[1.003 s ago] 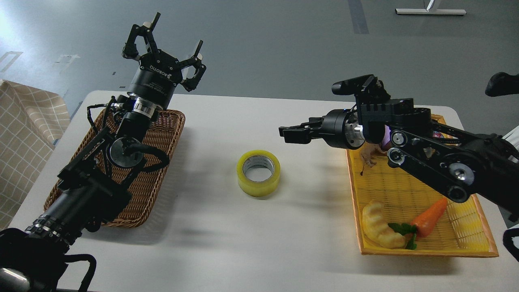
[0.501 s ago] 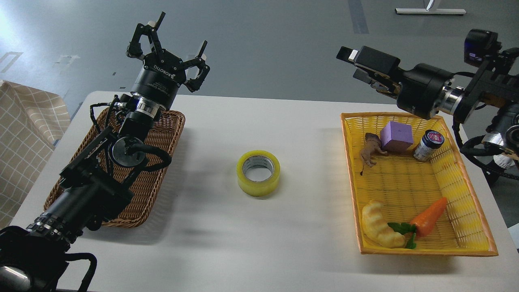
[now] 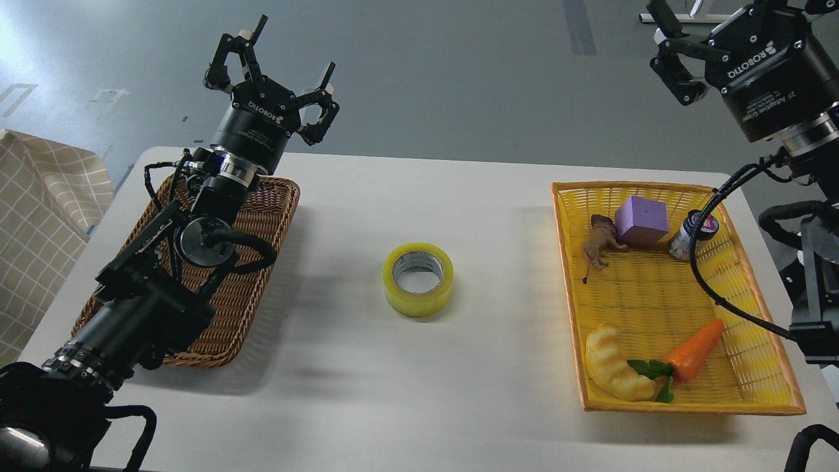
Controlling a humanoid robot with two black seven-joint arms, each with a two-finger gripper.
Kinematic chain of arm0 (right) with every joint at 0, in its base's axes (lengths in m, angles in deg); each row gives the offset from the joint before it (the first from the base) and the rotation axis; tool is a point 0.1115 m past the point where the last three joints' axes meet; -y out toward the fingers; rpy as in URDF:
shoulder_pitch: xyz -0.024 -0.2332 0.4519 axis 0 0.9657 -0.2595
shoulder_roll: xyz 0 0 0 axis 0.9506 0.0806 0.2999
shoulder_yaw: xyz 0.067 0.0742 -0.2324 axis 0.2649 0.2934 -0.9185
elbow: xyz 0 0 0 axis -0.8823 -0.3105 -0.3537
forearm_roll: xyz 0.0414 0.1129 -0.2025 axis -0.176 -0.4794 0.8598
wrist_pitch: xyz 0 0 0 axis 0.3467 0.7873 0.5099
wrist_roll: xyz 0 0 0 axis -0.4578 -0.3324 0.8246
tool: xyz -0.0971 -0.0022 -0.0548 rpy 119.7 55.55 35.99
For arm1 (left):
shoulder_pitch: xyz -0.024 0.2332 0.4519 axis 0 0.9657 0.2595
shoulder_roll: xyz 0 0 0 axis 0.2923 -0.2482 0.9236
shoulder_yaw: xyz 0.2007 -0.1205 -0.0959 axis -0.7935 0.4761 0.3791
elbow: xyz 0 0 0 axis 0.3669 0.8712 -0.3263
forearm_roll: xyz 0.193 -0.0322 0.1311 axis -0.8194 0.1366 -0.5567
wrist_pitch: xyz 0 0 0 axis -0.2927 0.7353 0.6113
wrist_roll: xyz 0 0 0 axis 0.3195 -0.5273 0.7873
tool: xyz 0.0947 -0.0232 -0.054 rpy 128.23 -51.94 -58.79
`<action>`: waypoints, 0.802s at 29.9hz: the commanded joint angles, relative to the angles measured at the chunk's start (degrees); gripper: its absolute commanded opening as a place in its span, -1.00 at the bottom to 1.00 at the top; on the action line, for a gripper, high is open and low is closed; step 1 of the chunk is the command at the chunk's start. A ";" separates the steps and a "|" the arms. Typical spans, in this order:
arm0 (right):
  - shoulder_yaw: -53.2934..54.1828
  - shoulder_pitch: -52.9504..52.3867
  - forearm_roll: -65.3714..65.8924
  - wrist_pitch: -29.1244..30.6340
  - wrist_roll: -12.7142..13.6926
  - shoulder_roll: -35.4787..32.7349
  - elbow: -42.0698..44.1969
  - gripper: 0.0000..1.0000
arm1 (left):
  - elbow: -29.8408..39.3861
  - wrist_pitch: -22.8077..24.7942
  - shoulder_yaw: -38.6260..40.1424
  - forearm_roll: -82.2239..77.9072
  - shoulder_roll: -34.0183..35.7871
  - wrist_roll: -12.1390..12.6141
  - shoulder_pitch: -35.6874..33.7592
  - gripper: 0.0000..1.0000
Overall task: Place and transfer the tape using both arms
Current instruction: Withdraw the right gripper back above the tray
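Note:
The tape [image 3: 418, 280], a wide yellow translucent roll with a grey-white core, lies flat on the white table [image 3: 406, 393] near its middle, with nothing touching it. My left gripper [image 3: 278, 62] is raised above the far end of the brown wicker basket, far left of the tape, with its fingers spread open and empty. My right gripper [image 3: 704, 29] is high at the top right, beyond the yellow basket, pointing up and away. Its fingers are spread open and empty, and they are partly cut off by the frame's top edge.
A brown wicker basket [image 3: 265, 216] lies at the left under my left arm. A yellow basket [image 3: 569, 288] at the right holds a purple block [image 3: 641, 220], a toy animal [image 3: 600, 244], a small jar [image 3: 693, 233], a croissant toy [image 3: 613, 364] and a carrot [image 3: 696, 341]. A checked cloth [image 3: 39, 229] hangs at the far left.
My right arm has swung from low over the table beside the yellow basket up and back to the top right, uncovering the basket. My left gripper has barely moved. The tape has not moved.

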 commanded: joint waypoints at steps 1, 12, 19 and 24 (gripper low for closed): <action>2.79 -0.42 -3.40 0.02 0.20 2.80 2.65 0.99 | 0.01 0.00 -0.01 -0.01 0.08 0.00 -0.23 0.95; 7.18 -1.30 -20.51 0.02 2.49 5.09 8.37 1.00 | -0.34 0.00 -0.10 -0.10 -0.01 0.43 -1.37 0.95; 7.98 1.16 -24.13 0.02 4.68 7.10 9.60 1.00 | -0.43 0.00 -0.18 -0.28 0.25 0.52 -2.86 0.95; 7.45 3.01 -27.75 0.02 6.62 9.56 9.33 1.00 | -0.43 0.00 -0.10 -4.05 1.13 0.52 -3.48 0.95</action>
